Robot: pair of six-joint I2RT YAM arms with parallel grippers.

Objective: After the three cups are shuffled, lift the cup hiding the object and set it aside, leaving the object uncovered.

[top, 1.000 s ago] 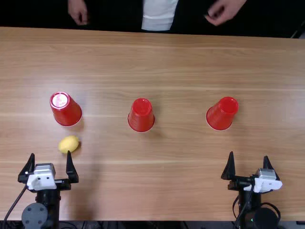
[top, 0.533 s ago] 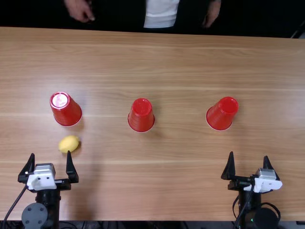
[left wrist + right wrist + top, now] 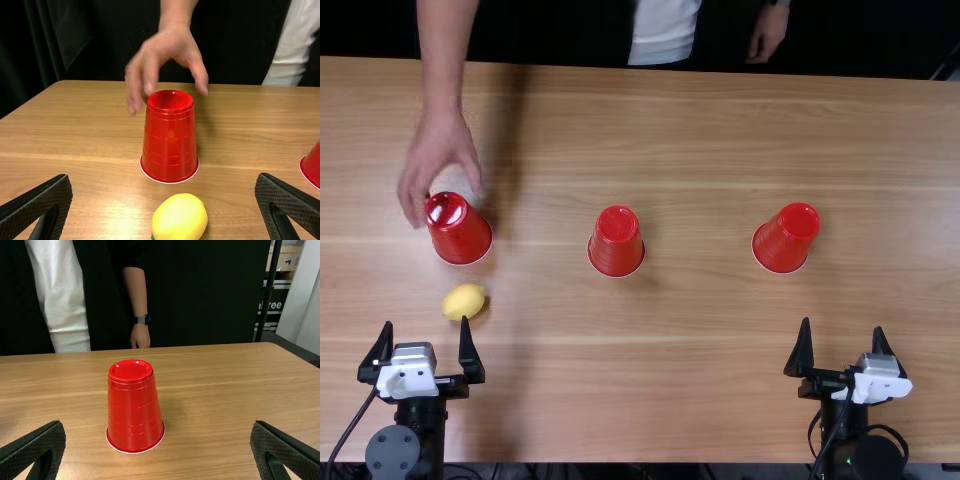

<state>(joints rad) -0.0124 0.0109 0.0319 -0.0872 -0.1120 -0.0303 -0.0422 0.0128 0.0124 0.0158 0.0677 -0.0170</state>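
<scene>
The left gripper (image 3: 426, 323) and right gripper (image 3: 841, 326) both stand wide, holding nothing; just ahead of the left lies a lemon (image 3: 464, 301), beyond it a cup (image 3: 458, 228) under a person's hand (image 3: 440, 160).

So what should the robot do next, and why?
Probably nothing yet: it seems best to hold the left gripper and right gripper open at the near edge. A person's hand is at the top of the left cup, and the lemon lies uncovered beside that cup, so the hiding and shuffling look not yet done.
</scene>
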